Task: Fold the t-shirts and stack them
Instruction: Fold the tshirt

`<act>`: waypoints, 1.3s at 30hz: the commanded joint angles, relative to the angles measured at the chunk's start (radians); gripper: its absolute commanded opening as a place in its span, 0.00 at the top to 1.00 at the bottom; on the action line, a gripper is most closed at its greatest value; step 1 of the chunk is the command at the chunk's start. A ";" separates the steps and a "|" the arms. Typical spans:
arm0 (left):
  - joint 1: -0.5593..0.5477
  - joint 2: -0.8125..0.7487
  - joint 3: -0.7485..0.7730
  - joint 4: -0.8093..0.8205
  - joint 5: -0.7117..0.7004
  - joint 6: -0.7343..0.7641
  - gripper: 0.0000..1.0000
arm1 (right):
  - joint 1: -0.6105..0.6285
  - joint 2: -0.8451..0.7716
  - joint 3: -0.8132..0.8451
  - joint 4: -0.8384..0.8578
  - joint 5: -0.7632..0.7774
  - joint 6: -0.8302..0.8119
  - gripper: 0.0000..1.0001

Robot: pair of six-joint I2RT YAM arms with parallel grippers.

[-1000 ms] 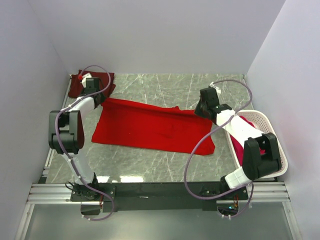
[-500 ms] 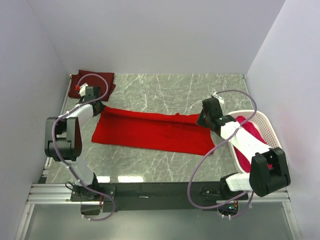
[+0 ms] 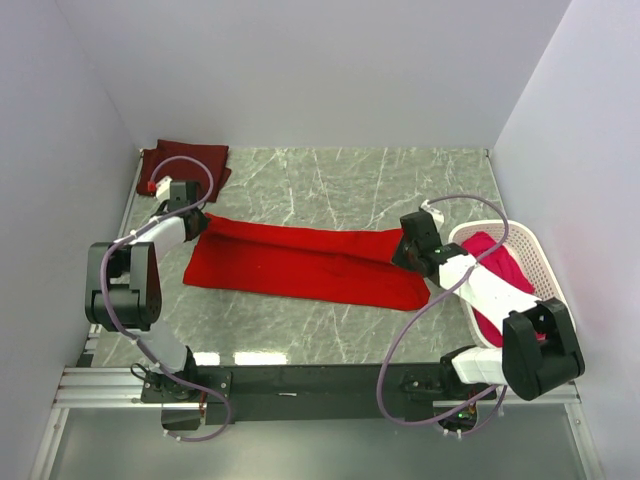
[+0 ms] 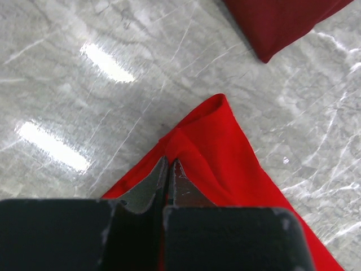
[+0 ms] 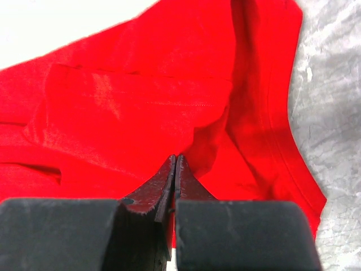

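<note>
- Grey marbled counter between pale walls carries all the work, and both arm bases stand at its near edge
- At the far left corner lies the dark maroon t-shirt, folded into a compact square; I judge that it is the start of the stack, placed aside so that the middle is free for folding
- Just beside it, the left end effector is closed on the far left corner of the bright red t-shirt; the left wrist view shows the cloth pinched into a small ridge between the jaws
- This bright red t-shirt lies as a long band across the middle of the counter, and its layers seem doubled along the length, so the fold looks partly done
- The right end effector is clamped on the cloth at the right end, low over the shirt; gripping both ends at once probably makes the edge taut and straight for the fold
- At the far right, the white basket holds a pinkish-red t-shirt, crumpled and not yet folded
</note>
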 commanded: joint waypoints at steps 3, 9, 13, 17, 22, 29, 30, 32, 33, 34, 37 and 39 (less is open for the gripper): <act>-0.001 -0.047 -0.032 0.035 -0.035 -0.053 0.99 | 0.006 -0.005 -0.041 0.056 0.013 0.017 1.00; -0.001 -0.079 -0.084 0.041 -0.045 -0.114 0.69 | 0.006 0.011 -0.059 0.083 -0.009 0.013 0.76; 0.002 -0.177 -0.100 0.003 -0.111 -0.154 0.59 | 0.007 -0.020 -0.068 0.081 -0.012 0.008 0.55; 0.007 -0.284 -0.088 -0.061 -0.163 -0.169 0.54 | 0.007 -0.057 -0.055 0.043 -0.004 0.001 0.52; 0.004 -0.280 -0.033 -0.042 -0.001 -0.097 0.56 | 0.009 -0.104 -0.009 -0.002 0.017 -0.013 0.51; -0.084 -0.038 0.078 -0.011 0.137 -0.126 0.59 | -0.016 0.090 0.166 0.018 -0.022 -0.093 0.46; -0.099 -0.015 0.090 -0.002 0.145 -0.131 0.59 | -0.016 0.154 0.210 0.029 -0.051 -0.102 0.46; -0.110 0.056 0.113 0.006 0.165 -0.128 0.61 | -0.016 0.222 0.258 0.037 -0.078 -0.121 0.46; -0.122 0.074 0.134 -0.002 0.163 -0.123 0.62 | -0.013 0.280 0.298 0.047 -0.090 -0.125 0.46; -0.125 0.102 0.144 -0.017 0.156 -0.122 0.62 | -0.013 0.310 0.321 0.047 -0.111 -0.130 0.46; -0.130 0.102 0.119 -0.006 0.151 -0.126 0.62 | -0.005 0.383 0.389 0.034 -0.124 -0.130 0.46; -0.130 0.093 0.090 0.006 0.149 -0.125 0.63 | 0.013 0.399 0.416 0.032 -0.112 -0.127 0.46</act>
